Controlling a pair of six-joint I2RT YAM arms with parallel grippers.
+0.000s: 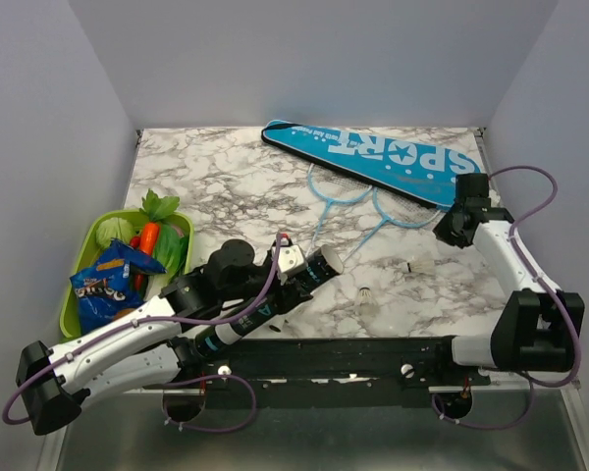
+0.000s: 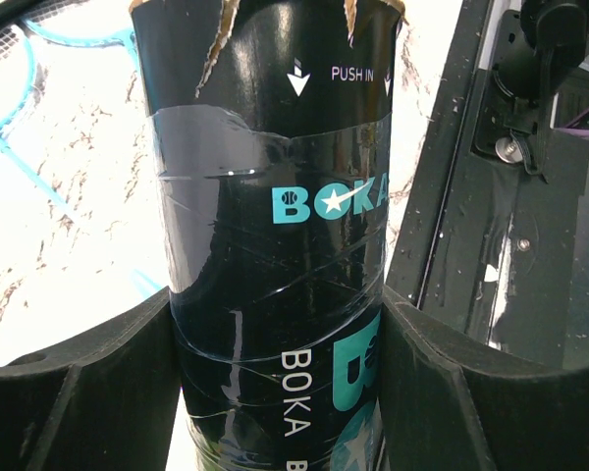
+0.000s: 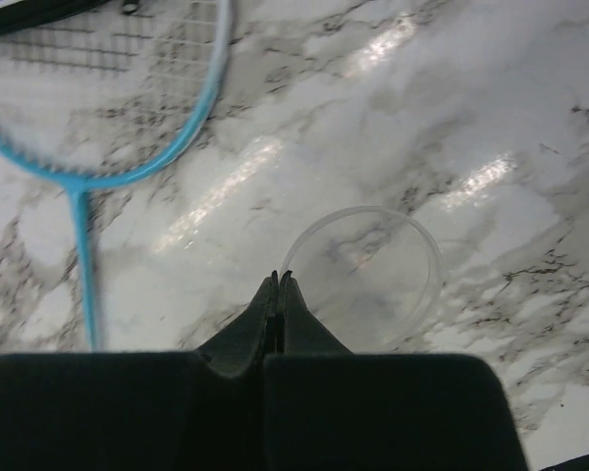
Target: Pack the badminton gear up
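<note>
My left jaws are clamped around the middle of the dark tube (image 2: 275, 245). It is held slanted over the near edge of the worktop (image 1: 226, 186), far end pointing toward the blue rackets, with the shuttlecocks further right. That angle, I judge, presents the mouth for loading. My right jaws are closed, pinching the rim of a clear round lid (image 3: 363, 270) above bare marble, just beside a blue racket (image 3: 79, 167). I take it to be the tube's cap, kept aside until both shuttlecocks are in. The rackets lie against the blue cover (image 1: 373, 157) at the far right, not yet inside. The green basket (image 1: 79, 294) sits well apart, left.
</note>
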